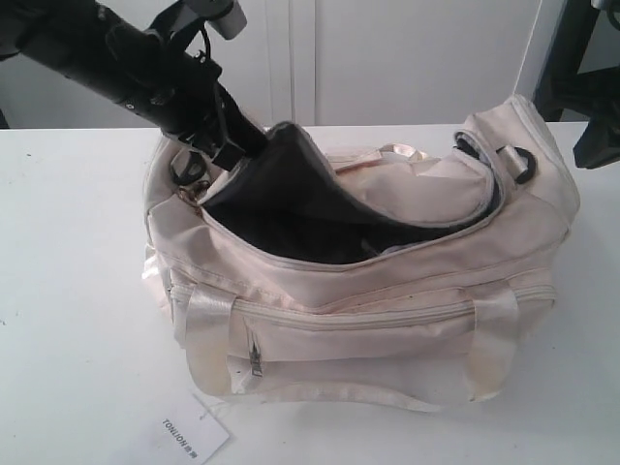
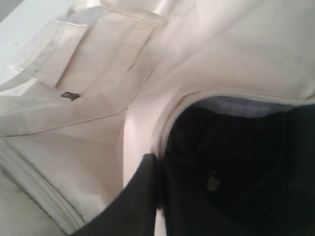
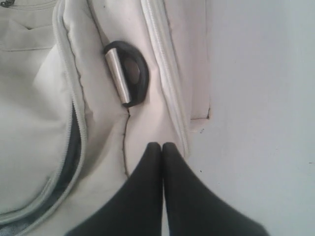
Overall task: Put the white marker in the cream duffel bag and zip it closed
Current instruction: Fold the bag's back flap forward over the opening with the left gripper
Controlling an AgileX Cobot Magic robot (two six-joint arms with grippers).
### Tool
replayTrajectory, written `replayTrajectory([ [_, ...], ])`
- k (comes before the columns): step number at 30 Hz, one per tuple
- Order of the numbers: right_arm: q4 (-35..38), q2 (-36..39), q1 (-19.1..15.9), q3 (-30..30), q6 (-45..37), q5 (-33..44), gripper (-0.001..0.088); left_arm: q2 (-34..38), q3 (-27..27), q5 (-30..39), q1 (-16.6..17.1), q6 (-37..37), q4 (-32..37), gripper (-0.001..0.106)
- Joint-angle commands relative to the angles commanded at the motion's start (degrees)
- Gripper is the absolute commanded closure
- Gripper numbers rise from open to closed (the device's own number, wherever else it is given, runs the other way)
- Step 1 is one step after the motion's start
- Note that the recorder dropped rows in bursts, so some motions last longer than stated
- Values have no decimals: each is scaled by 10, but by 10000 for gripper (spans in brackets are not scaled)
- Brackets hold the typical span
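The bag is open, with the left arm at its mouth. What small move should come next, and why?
Probably lift the left gripper out of the mouth of the bag. The top is wide open and no marker is in view, so it may already lie inside. The arm blocks the zipper's path. The right gripper is shut at the other end.

White table (image 1: 68,291), pale panelled wall (image 1: 387,58)

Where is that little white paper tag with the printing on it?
In the exterior view the paper tag lies flat on the white table at the lower left, just in front of the left front corner of the cream duffel bag.
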Motion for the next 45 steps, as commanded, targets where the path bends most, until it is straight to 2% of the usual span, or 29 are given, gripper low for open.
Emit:
replayTrajectory([
  [4,0,0,0,0,0,2,868,0,0,28,0,0,0,1053],
  [6,0,0,0,0,0,3,868,0,0,38,0,0,0,1020],
  [12,0,0,0,0,0,5,868,0,0,70,0,-2,-15,725],
  [16,0,1,0,0,0,9,868,0,0,74,0,-6,-32,618],
  [26,-1,1,0,0,0,25,868,-42,-1,91,0,-7,-47,609],
  [31,-1,1,0,0,0,30,868,-82,-1,84,0,-40,-41,609],
  [36,-1,1,0,0,0,44,868,-121,-1,49,0,-132,30,609],
  [40,-1,1,0,0,0,47,868,-139,-1,22,0,-244,154,609],
  [42,-1,1,0,0,0,47,868,-140,-1,16,7,-300,209,609],
  [45,-1,1,0,0,0,52,868,-137,-1,15,33,-360,235,609],
])
